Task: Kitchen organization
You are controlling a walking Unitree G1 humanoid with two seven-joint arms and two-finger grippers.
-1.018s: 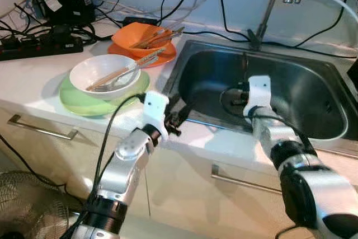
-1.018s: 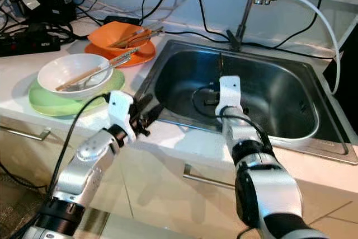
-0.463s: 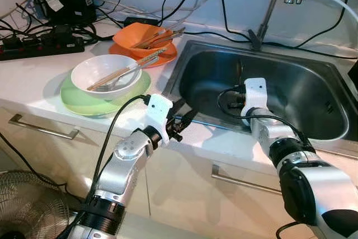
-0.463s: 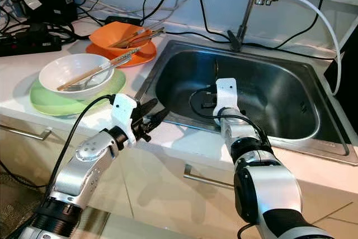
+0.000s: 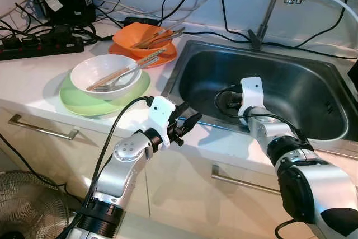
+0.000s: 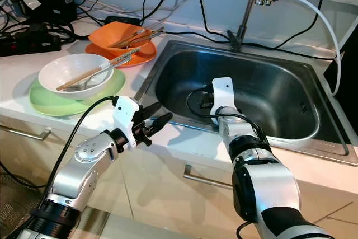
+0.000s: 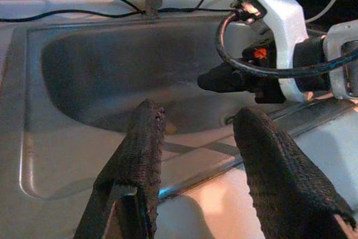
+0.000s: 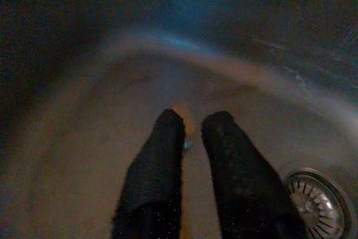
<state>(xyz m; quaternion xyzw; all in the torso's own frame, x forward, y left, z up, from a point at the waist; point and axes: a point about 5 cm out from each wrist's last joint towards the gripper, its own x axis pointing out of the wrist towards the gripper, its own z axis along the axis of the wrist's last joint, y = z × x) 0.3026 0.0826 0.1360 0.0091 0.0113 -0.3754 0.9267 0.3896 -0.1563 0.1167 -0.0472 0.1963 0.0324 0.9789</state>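
A white bowl (image 5: 103, 74) holding chopsticks and a fork sits on a green plate (image 5: 75, 102) on the white counter. Behind it an orange bowl (image 5: 137, 34) with more utensils rests on an orange plate (image 5: 168, 55). My left gripper (image 5: 184, 124) is open over the counter's front edge, at the near left corner of the steel sink (image 5: 313, 90). My right gripper (image 8: 193, 120) is down inside the sink, fingers close together over the basin floor with nothing held. A long, thin yellowish utensil (image 7: 170, 130) lies on the sink bottom.
The faucet (image 5: 271, 4) rises behind the sink and the drain (image 8: 319, 197) lies beside my right fingers. A power strip (image 5: 33, 46) and tangled cables crowd the back left of the counter. A drawer handle (image 5: 39, 130) and a fan (image 5: 28, 205) are below.
My left gripper has moved right along the counter's front edge toward the sink corner. My right wrist has shifted slightly left inside the sink.
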